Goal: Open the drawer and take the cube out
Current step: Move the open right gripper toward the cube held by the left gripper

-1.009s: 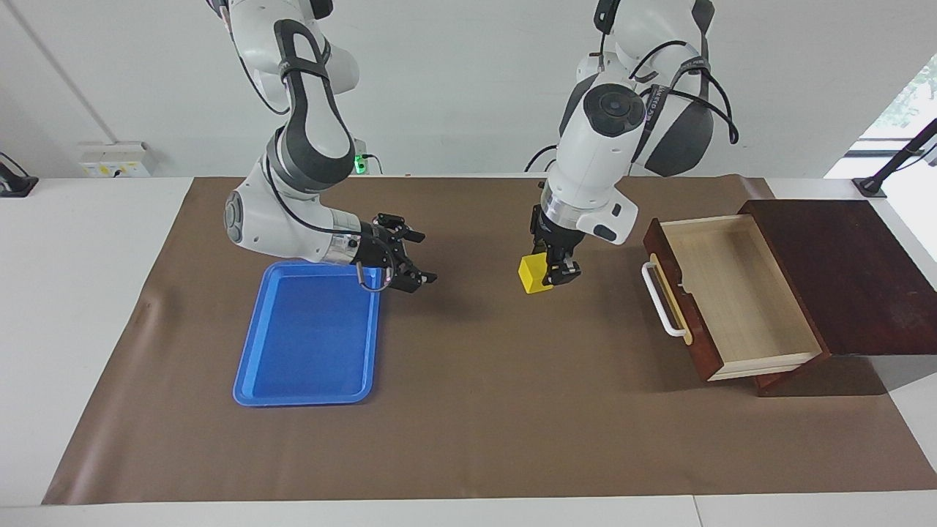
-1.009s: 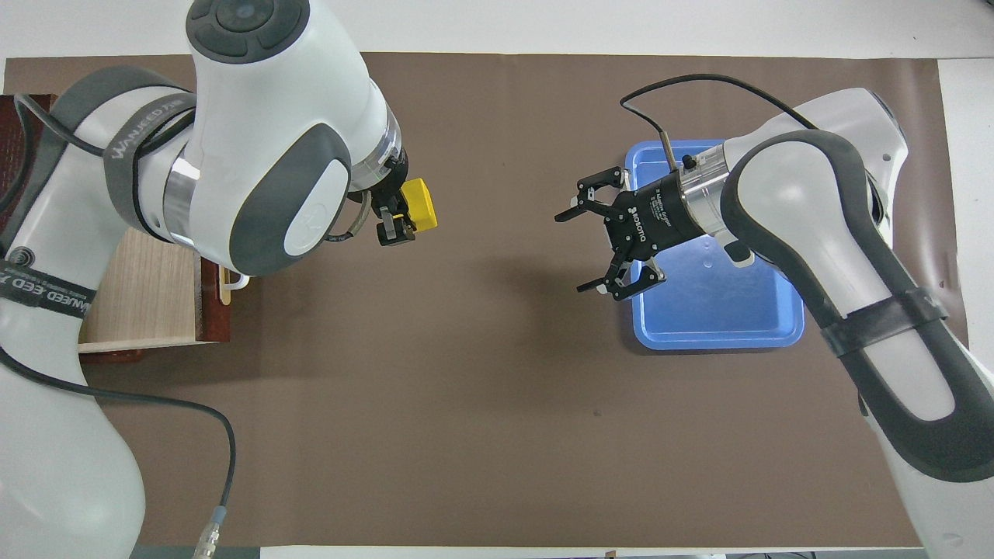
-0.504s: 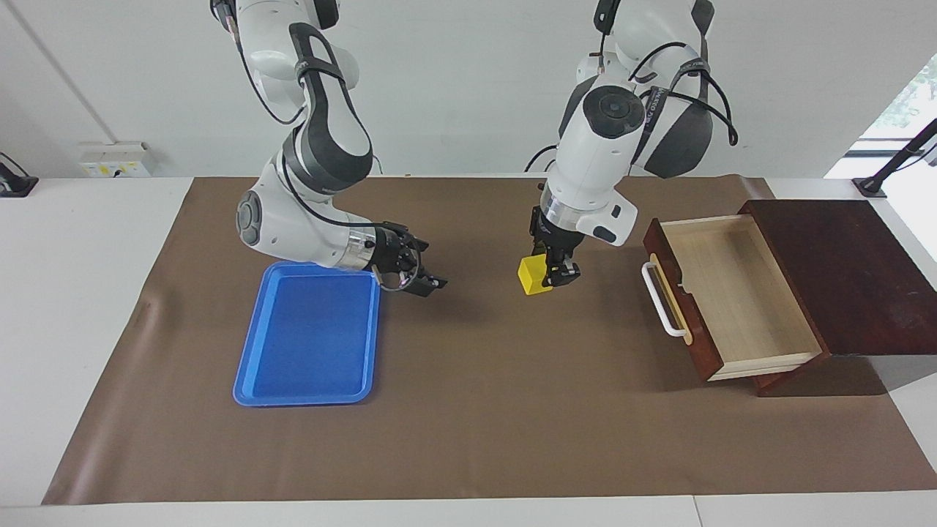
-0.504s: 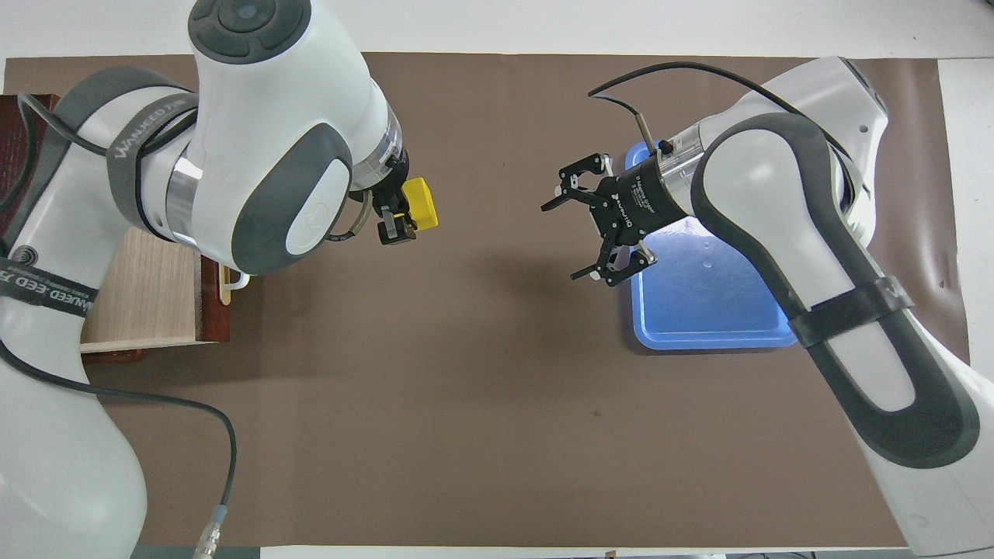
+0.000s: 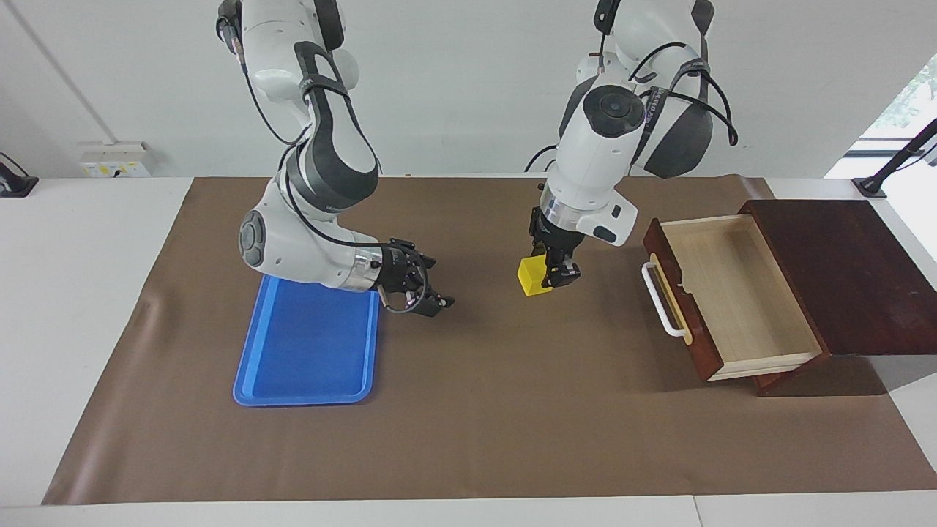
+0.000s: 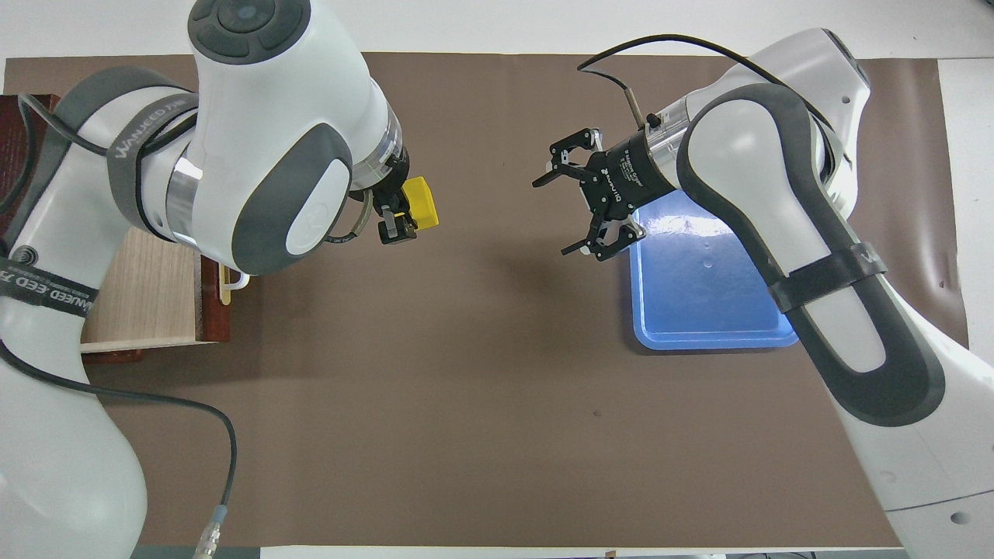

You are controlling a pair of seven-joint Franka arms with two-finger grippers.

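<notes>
The dark reddish-brown drawer (image 5: 736, 293) stands pulled open at the left arm's end of the table, its pale wood interior empty and its white handle (image 5: 662, 300) facing the middle. It also shows in the overhead view (image 6: 147, 287). My left gripper (image 5: 547, 277) is shut on the small yellow cube (image 5: 533, 277) and holds it well above the brown mat, between the drawer and the tray. The cube also shows in the overhead view (image 6: 422, 203), as does the left gripper (image 6: 404, 217). My right gripper (image 5: 433, 296) is open and empty, well above the mat beside the tray, pointing toward the cube; it also shows in the overhead view (image 6: 551, 217).
A blue plastic tray (image 5: 307, 351) lies empty on the mat toward the right arm's end, also seen in the overhead view (image 6: 707, 310). The brown mat (image 5: 468, 410) covers most of the table. The drawer's dark cabinet top (image 5: 842, 271) sits at the table's end.
My right gripper has moved off the tray's corner toward the middle of the table and the cube. My left gripper with the cube has hardly moved.
</notes>
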